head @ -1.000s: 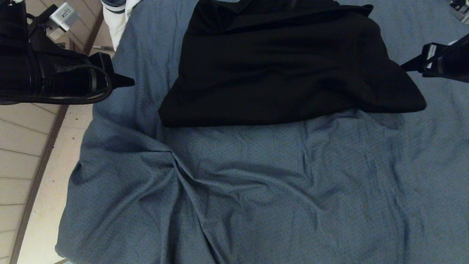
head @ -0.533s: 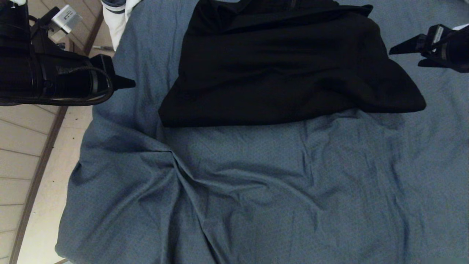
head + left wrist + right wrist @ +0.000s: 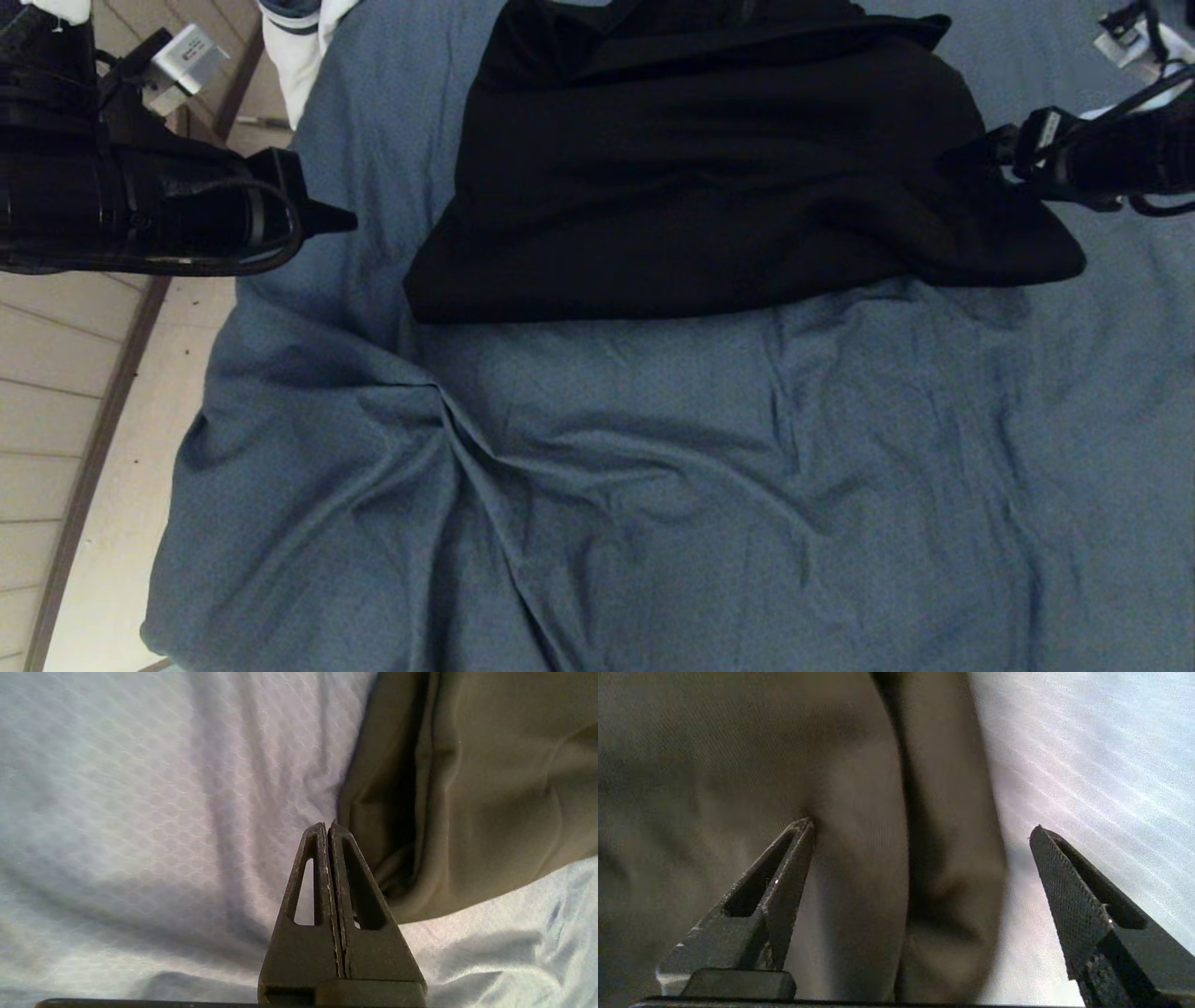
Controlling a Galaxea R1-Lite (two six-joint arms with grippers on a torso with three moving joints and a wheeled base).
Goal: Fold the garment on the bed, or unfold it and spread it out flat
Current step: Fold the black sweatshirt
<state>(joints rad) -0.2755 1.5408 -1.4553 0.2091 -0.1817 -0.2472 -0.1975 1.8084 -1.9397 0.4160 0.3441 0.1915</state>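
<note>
The garment [image 3: 728,159], a black hoodie, lies folded and mostly flat, with a few wrinkles, at the far middle of the bed [image 3: 653,485]. At the garment's right edge my right gripper [image 3: 971,154] hovers open. In the right wrist view its fingers [image 3: 1038,835] stand wide apart, with a fold of the garment [image 3: 859,812] between them, and the right gripper [image 3: 921,830] holds nothing. My left gripper [image 3: 341,221] hangs shut over the sheet to the left of the garment, apart from it. The left wrist view shows the left gripper [image 3: 327,828] empty, tips pressed together, beside the garment's corner [image 3: 490,788].
The blue-grey sheet has deep creases [image 3: 467,439] running toward the near left corner. The bed's left edge drops to a wooden floor [image 3: 65,373]. A white and navy duvet [image 3: 299,47] hangs off the far left corner.
My right gripper has opened wide and moved left from beside the garment onto its right edge. The left arm has barely shifted and the garment lies as before.
</note>
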